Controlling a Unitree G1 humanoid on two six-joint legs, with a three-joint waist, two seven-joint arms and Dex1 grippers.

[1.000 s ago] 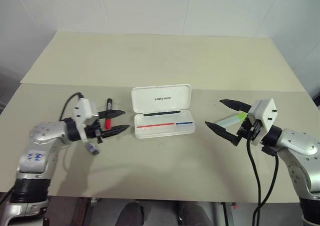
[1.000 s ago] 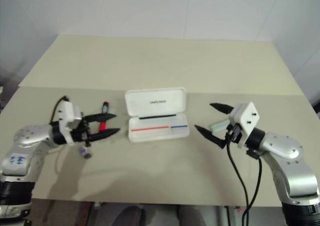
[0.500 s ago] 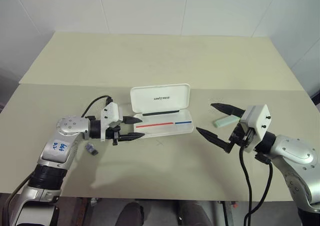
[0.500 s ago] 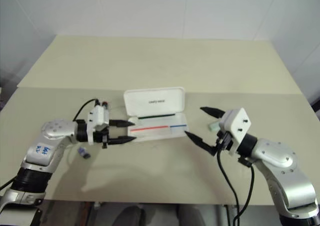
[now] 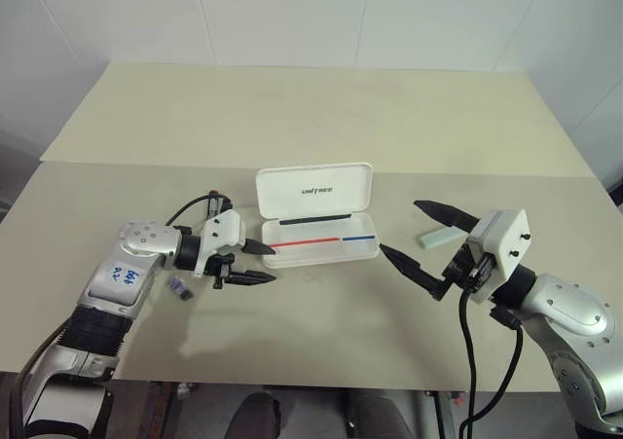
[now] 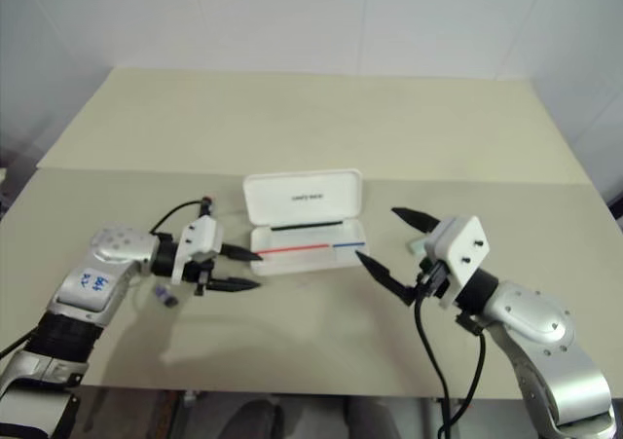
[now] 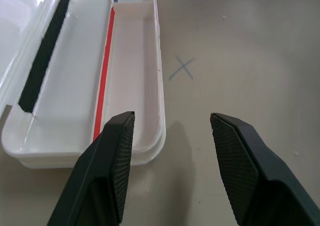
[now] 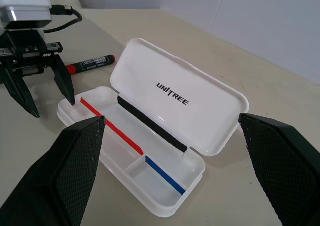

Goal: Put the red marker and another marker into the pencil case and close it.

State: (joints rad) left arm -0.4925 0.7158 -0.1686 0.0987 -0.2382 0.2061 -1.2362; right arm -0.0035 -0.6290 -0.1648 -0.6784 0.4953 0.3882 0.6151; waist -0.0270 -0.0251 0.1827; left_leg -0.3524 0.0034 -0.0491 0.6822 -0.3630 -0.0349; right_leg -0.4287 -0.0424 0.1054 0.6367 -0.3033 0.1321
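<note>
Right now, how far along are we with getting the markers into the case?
Done: the pencil case lies open, lid up. Its tray holds no marker. In hand: nothing. The left gripper is open and empty by the case's left end; the right gripper is open and empty to its right. Left: the red marker and the green highlighter both lie on the table; load both, then close the lid.

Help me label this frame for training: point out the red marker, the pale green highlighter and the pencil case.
red marker (image 8: 90,63), right wrist view, on its dark barrel.
pale green highlighter (image 5: 438,237), left eye view, on its pale body.
pencil case (image 5: 313,190), left eye view, on the open lid.
</note>
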